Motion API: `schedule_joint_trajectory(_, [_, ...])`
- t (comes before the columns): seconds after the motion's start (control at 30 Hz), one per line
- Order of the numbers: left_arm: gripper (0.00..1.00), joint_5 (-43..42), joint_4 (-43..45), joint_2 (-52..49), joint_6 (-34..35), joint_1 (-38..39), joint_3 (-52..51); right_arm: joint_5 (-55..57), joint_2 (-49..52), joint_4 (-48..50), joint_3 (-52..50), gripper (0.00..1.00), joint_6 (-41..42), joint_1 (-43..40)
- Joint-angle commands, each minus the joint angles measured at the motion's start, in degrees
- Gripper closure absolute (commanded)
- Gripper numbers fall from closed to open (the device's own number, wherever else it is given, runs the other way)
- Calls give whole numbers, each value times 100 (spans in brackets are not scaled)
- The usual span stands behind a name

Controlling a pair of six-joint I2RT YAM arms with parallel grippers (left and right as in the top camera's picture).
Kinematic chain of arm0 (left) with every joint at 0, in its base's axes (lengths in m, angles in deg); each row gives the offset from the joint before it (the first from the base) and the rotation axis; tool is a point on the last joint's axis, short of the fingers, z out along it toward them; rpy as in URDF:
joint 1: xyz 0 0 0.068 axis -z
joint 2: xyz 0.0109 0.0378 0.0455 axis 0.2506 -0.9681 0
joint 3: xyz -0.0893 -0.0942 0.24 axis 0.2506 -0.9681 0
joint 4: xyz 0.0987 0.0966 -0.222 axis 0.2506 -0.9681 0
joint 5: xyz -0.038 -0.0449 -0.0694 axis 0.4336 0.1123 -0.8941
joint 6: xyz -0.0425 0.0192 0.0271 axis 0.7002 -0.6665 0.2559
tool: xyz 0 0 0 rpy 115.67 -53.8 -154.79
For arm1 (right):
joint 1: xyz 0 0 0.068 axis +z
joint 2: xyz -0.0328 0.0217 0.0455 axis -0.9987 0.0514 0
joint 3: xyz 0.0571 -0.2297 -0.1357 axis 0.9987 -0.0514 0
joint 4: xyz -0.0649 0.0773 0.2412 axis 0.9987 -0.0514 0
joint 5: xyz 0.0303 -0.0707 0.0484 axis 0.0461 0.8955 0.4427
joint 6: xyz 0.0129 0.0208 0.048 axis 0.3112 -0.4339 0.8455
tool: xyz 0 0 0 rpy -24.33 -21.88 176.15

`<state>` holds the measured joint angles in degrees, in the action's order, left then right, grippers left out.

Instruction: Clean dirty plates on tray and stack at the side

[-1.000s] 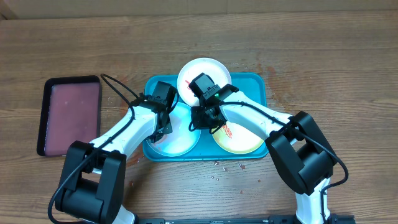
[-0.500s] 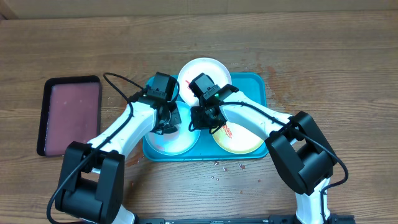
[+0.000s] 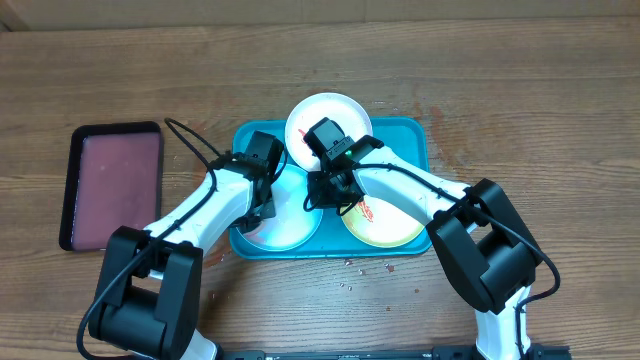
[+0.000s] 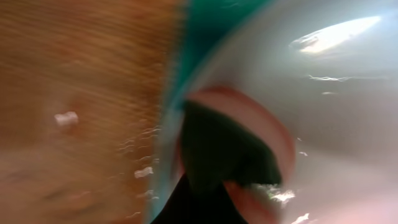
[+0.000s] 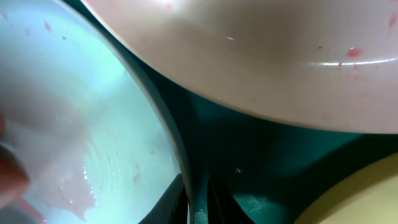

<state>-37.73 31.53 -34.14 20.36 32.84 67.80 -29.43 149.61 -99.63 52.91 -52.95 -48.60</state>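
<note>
The teal tray [image 3: 415, 135] holds three plates. The white plate [image 3: 325, 112] leans on its far rim. The pale blue plate [image 3: 295, 228] lies at the near left, with a pink smear [image 5: 37, 180]. The yellow-green plate [image 3: 392, 228] lies at the near right, with red marks. My right gripper [image 3: 320, 195] is shut on the pale blue plate's rim [image 5: 198, 202]. My left gripper [image 3: 262, 200] is over that plate's left side. The left wrist view is blurred; a dark green pad with a pink edge [image 4: 224, 149] sits at the fingers against the plate.
A black-rimmed maroon tray [image 3: 112, 185] lies on the wooden table at the left. Small crumbs [image 3: 350, 265] lie in front of the teal tray, and faint red stains [image 3: 435, 112] mark the wood at its far right corner.
My left gripper went toward the plate's far side half a second ago and has come back toward the near left. The right arm and the plates have not moved.
</note>
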Motion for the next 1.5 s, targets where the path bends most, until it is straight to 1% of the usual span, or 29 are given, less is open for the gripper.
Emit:
schedule_joint_trajectory(0.0, [96, 1349, -496, -33, 216, -42, 695, 160, 9, -15, -76, 89, -22, 22])
schedule_joint_trajectory(0.07, [96, 1296, -809, -11, 420, -42, 1099, 151, 7, -24, -55, 96, -116, 22])
schedule_joint_trajectory(0.13, [96, 1169, -1056, 22, 629, -42, 1493, 142, -7, -122, 26, 96, -173, 22])
schedule_joint_trajectory(0.27, [96, 728, -1233, 199, 651, -66, 2131, 140, -90, -264, 245, 96, -264, 22])
schedule_joint_trajectory(0.33, [96, 518, -1248, 492, 654, -216, 2461, 256, -223, -391, 448, 96, -503, 22])
schedule_joint_trajectory(0.4, [96, 455, -1244, 758, 704, -428, 2553, 520, -334, -535, 614, 96, -610, 28])
schedule_joint_trajectory(0.47, [96, 437, -1261, 1106, 896, -817, 2562, 1082, -479, -769, 850, 96, -643, 50])
schedule_joint_trajectory(0.57, [96, 146, -1331, 1502, 977, -1593, 2562, 2020, -706, -992, 1215, 96, -1043, 188])
schedule_joint_trajectory(0.67, [96, -144, -1462, 1628, 975, -2337, 2562, 3263, -835, -960, 1429, 96, -1405, 428])
schedule_joint_trajectory(0.7, [96, -175, -1497, 1628, 975, -2450, 2562, 3569, -846, -938, 1462, 96, -1510, 487])
schedule_joint_trajectory(0.77, [96, -256, -1637, 1611, 973, -3062, 2490, 5372, -852, -807, 1561, 96, -2225, 935])
schedule_joint_trajectory(0.83, [96, -343, -1676, 1598, 975, -3309, 2474, 6183, -850, -656, 1561, 96, -2658, 1211])
schedule_joint_trajectory(0.9, [96, -439, -1665, 1593, 977, -3460, 2474, 6647, -852, -455, 1561, 96, -3136, 1432])
schedule_joint_trajectory(0.97, [96, -540, -1602, 1587, 990, -3600, 2474, 7049, -852, -52, 1561, 96, -4411, 1810])
schedule_joint_trajectory(1.0, [96, -566, -1580, 1572, 994, -3598, 2474, 7163, -852, 98, 1561, 96, -4782, 1906])
schedule_joint_trajectory(1.07, [96, -566, -1556, 1541, 994, -3598, 2474, 7414, -850, 402, 1561, 96, -5252, 2041])
schedule_joint_trajectory(1.13, [96, -566, -1569, 1484, 992, -3598, 2474, 8061, -852, 1285, 1561, 96, -6013, 2253])
schedule_joint_trajectory(1.23, [96, -566, -1569, 1421, 992, -3598, 2474, 8360, -852, 2020, 1561, 96, -6481, 2332])
schedule_joint_trajectory(1.33, [96, -566, -1572, 1379, 992, -3600, 2474, 8352, -850, 2229, 1558, 96, -6330, 2286])
schedule_joint_trajectory(1.43, [96, -566, -1578, 1375, 990, -3600, 2474, 7982, -850, 1797, 1554, 96, -5038, 2085])
schedule_joint_trajectory(1.47, [96, -568, -1589, 1375, 992, -3600, 2474, 6627, -848, 1071, 1554, 96, -4186, 1818])
